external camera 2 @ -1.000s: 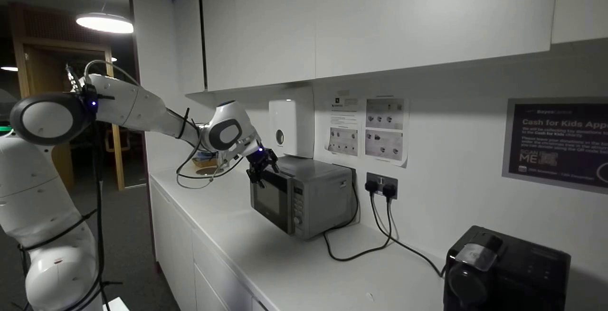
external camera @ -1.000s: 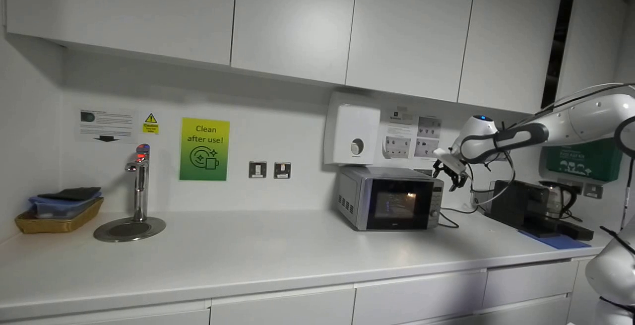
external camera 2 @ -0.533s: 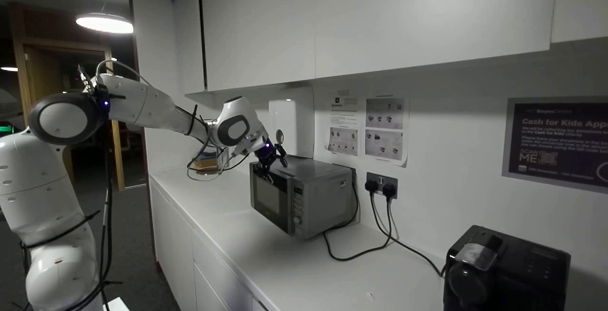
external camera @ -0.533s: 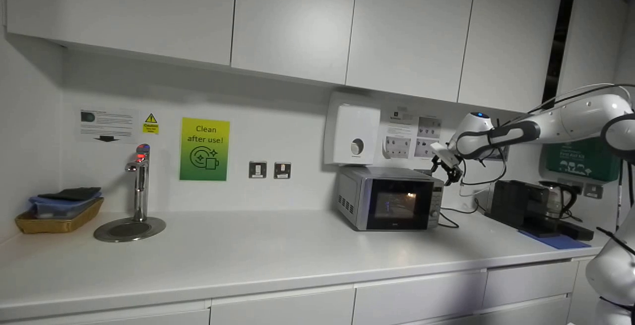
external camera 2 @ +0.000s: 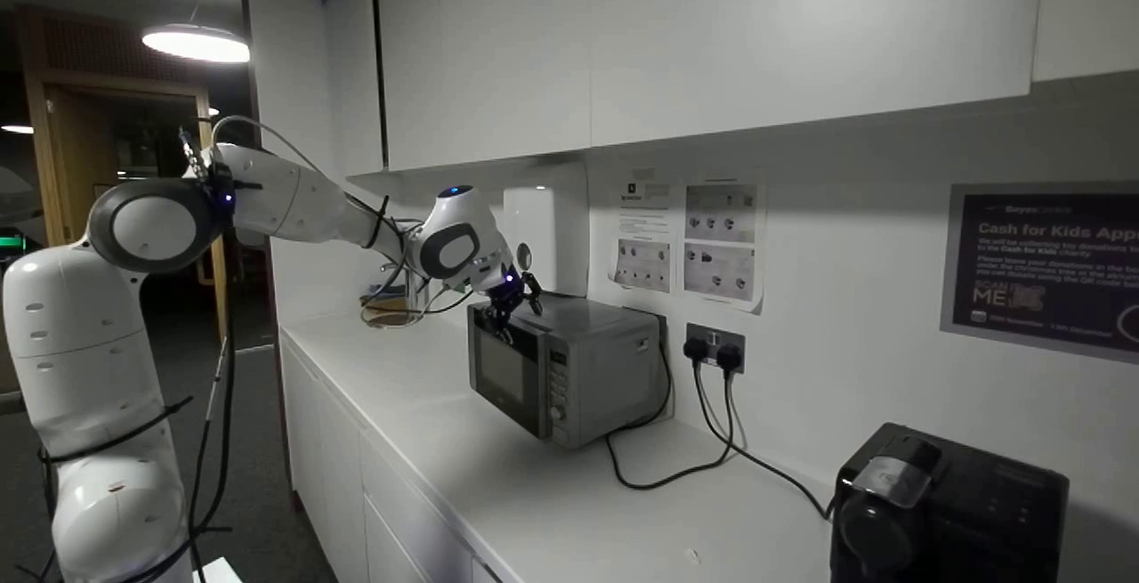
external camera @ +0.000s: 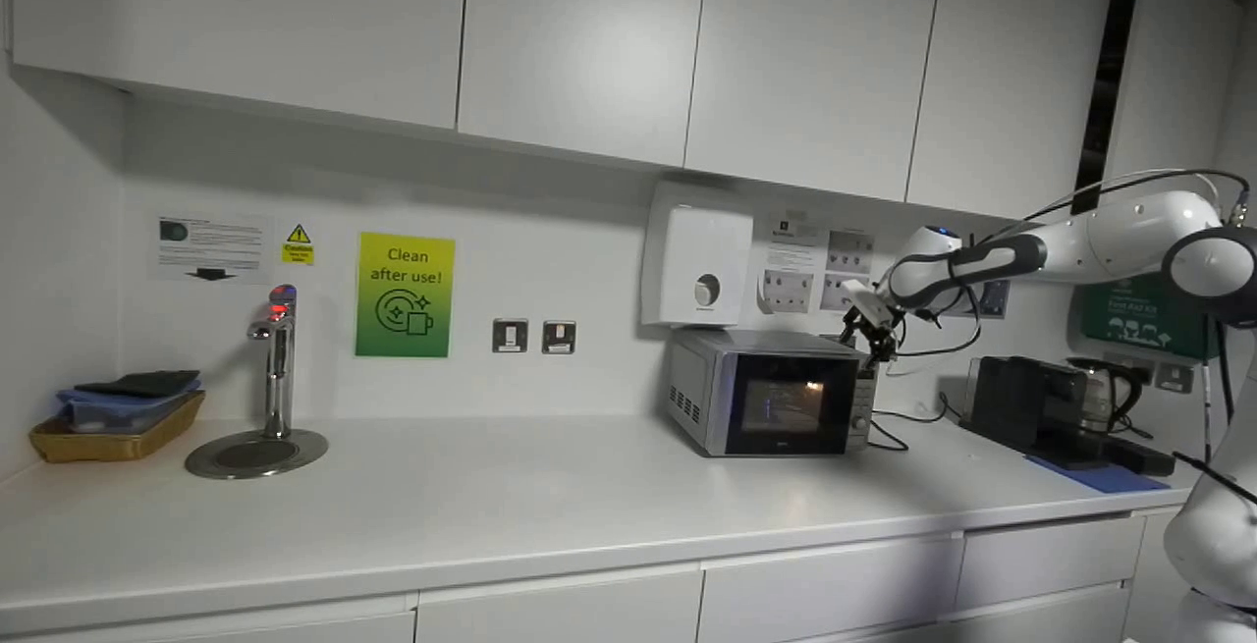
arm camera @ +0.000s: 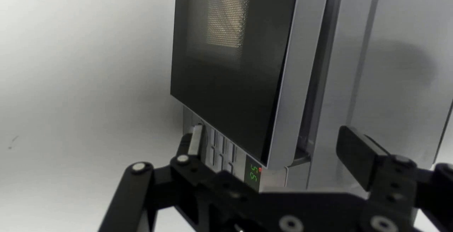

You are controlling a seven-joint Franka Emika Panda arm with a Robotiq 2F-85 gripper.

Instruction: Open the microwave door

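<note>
The silver-grey microwave (external camera: 702,388) stands on the counter and also shows in an exterior view (external camera 2: 614,378). Its dark glass microwave door (external camera: 786,412) shows a light inside. In the wrist view the microwave door (arm camera: 226,83) stands slightly proud of the body, with a narrow dark gap along its top edge. My gripper (arm camera: 272,136) is open and empty at the door's upper corner by the control panel. One finger is in front of the panel buttons, the other over the microwave's top. The gripper shows in both exterior views (external camera: 860,347) (external camera 2: 521,320). Contact cannot be told.
A white wall unit (external camera: 687,260) hangs directly behind and above the microwave. Wall cabinets (external camera: 815,64) run overhead. A black appliance (external camera 2: 952,512) stands further along the counter (external camera: 550,496). Black cables (external camera 2: 676,479) lie beside the microwave. A tap (external camera: 280,368) stands at the far end.
The arm has reached forward to the microwave. The gripper has moved from in front of it to its top front edge, straddling the door's corner. In the last half second it has shifted only slightly.
</note>
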